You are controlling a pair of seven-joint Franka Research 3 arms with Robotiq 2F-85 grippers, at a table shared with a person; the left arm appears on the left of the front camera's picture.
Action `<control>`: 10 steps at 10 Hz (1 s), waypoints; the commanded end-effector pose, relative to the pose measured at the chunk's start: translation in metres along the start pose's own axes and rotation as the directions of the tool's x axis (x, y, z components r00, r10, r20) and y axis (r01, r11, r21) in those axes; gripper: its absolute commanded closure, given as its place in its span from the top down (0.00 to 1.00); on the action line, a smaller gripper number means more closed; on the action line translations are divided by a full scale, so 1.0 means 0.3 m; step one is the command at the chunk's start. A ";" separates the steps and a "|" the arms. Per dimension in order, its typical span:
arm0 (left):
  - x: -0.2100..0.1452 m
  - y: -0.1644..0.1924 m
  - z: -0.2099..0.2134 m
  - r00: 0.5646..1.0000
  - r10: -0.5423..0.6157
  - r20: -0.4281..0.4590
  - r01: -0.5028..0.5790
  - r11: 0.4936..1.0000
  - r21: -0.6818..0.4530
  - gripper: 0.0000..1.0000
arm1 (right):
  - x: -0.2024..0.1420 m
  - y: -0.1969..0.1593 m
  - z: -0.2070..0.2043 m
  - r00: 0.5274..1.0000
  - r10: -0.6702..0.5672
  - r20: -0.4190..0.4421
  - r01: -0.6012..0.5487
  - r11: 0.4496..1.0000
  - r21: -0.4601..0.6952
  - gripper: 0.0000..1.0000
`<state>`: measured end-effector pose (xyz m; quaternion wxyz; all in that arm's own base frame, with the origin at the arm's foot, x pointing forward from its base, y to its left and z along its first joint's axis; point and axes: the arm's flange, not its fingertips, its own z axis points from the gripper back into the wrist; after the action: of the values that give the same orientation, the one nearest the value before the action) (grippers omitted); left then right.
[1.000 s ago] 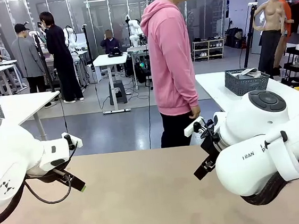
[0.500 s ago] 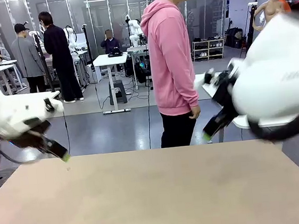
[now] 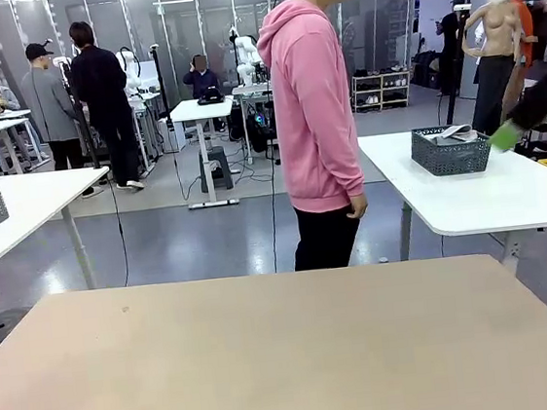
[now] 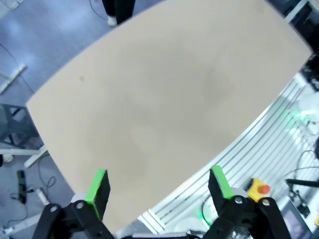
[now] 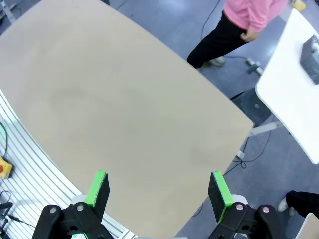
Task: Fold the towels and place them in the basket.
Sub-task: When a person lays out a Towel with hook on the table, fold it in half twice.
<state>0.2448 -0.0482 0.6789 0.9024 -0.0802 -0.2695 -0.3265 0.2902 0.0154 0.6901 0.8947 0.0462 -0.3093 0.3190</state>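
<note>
Towels of soft terry are, I judge, going to be handling as light, limp cloth that sags wherever nothing is holding it. It is grippy rather than slippery and not at all fragile. A pinch at two neighbouring corners, one gripper to each, is looking like the surest hold, since it keeps an edge taut for the fold.

Pale cloth is showing over the rim of the basket. That basket is standing on a white side table on the robot's right, well apart from the tan table. Whether the cloth is the towels I cannot tell. Folding is not yet beginning.

The left gripper is hanging high over the tan table. Its green pads are standing wide apart with nothing between them. The right gripper is hanging likewise over the other end, its fingers spread and gripping nothing. A person in a pink top is standing at the far side of the table, arms hanging down.
</note>
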 end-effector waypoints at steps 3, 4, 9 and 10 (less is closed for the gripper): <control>-0.130 -0.038 0.252 0.995 0.029 0.090 -0.035 0.997 0.064 1.00 | -0.168 -0.027 0.206 0.997 -0.002 0.074 0.007 0.998 -0.062 1.00; -0.150 -0.045 0.262 0.994 0.041 0.106 -0.048 0.997 0.064 1.00 | -0.190 -0.024 0.237 0.996 -0.006 0.084 0.012 0.997 -0.071 1.00; -0.154 -0.052 0.293 0.993 0.031 0.115 -0.040 0.996 0.075 1.00 | -0.183 -0.015 0.264 0.995 -0.025 0.101 0.032 0.997 -0.065 1.00; -0.154 -0.052 0.293 0.993 0.031 0.115 -0.040 0.996 0.075 1.00 | -0.183 -0.015 0.264 0.995 -0.025 0.101 0.032 0.997 -0.065 1.00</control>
<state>0.1668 -0.0074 0.7230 0.8931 -0.0707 -0.3329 -0.2943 0.2172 -0.0398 0.7213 0.8831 0.0367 -0.3643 0.2934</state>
